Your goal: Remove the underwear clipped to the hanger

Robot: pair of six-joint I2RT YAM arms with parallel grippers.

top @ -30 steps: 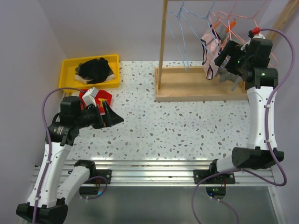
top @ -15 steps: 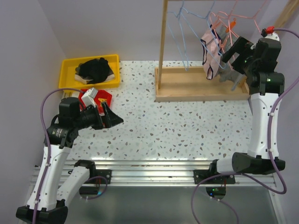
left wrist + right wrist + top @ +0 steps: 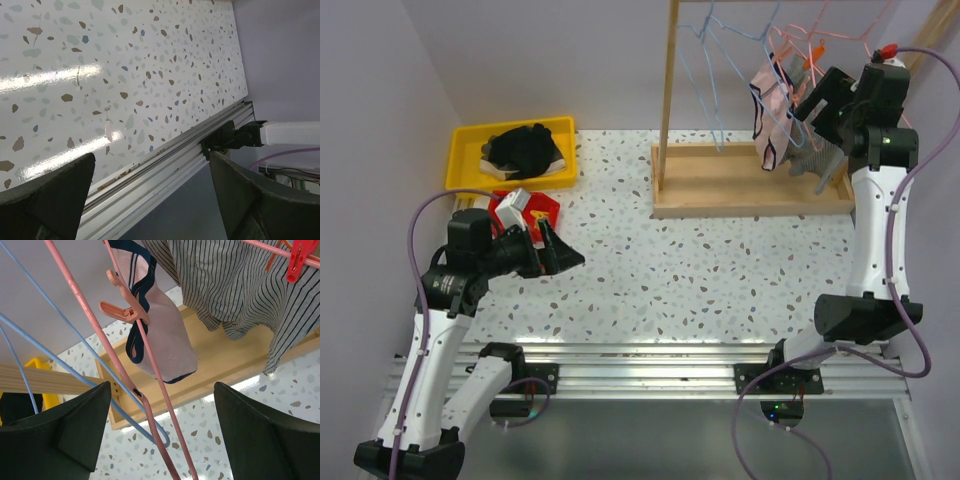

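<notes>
The pale pink underwear [image 3: 770,112] with dark trim hangs clipped to a pink hanger [image 3: 800,45] on the wooden rack. In the right wrist view the pink underwear [image 3: 165,342] hangs from a pink clip [image 3: 122,312]. The grey striped underwear [image 3: 235,285] hangs to its right under a red clip [image 3: 299,260]. My right gripper [image 3: 812,108] is open and empty, right beside the hanging underwear. Its jaws [image 3: 162,388] stand on either side of the pink hanger wires [image 3: 150,365], below the pink underwear. My left gripper [image 3: 556,250] is open and empty, well above the table's left side [image 3: 152,162].
A yellow bin [image 3: 460,150] with a black clothing heap [image 3: 525,150] stands at the back left, with a red and white object [image 3: 525,210] in front of it. The rack's wooden base [image 3: 740,185] and post [image 3: 667,90] stand at the back. Blue hangers [image 3: 712,50] hang left of the pink ones.
My right gripper has risen and shifted slightly right, a little away from the pink underwear. The left arm has not moved.
</notes>
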